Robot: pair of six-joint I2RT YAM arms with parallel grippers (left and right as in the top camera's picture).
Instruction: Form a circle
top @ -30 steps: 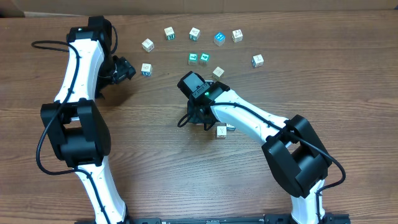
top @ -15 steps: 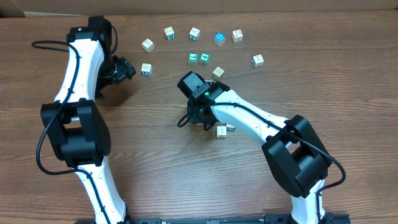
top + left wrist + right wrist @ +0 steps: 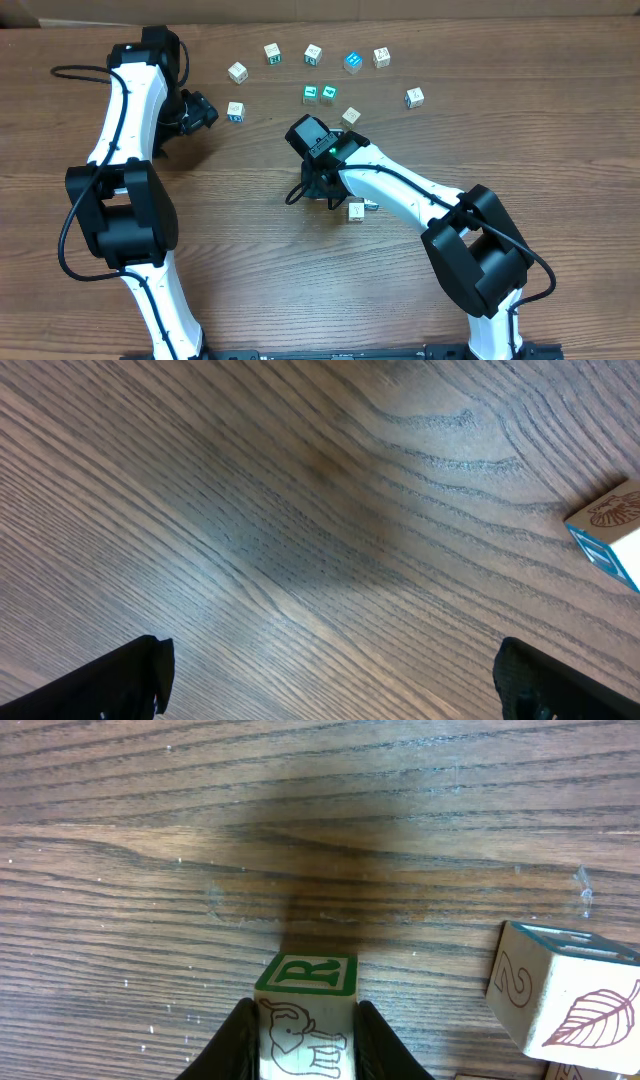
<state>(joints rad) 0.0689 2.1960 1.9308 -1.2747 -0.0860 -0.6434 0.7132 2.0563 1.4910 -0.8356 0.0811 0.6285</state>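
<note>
No circle shows in any view; small whitish printed cubes lie scattered. My right gripper point(image 3: 305, 1042) is shut on one cube point(image 3: 305, 1005) with a green R on top and an elephant on its side, low over the wood. From overhead that gripper point(image 3: 318, 188) hides its cube. Just to its right stands a cube point(image 3: 565, 995) printed with a 2 and a leaf, also seen from overhead point(image 3: 356, 210). My left gripper point(image 3: 200, 108) hangs open beside a blue-marked cube point(image 3: 235, 111). In the left wrist view its fingers point(image 3: 130, 678) are spread over bare wood, that cube point(image 3: 612, 525) at the right edge.
Several more cubes form a loose arc at the back: some at the left point(image 3: 237, 71), some at the right point(image 3: 414, 97), two green-faced ones point(image 3: 320, 94) in the middle. A cardboard wall point(image 3: 320, 8) lines the table's far edge.
</note>
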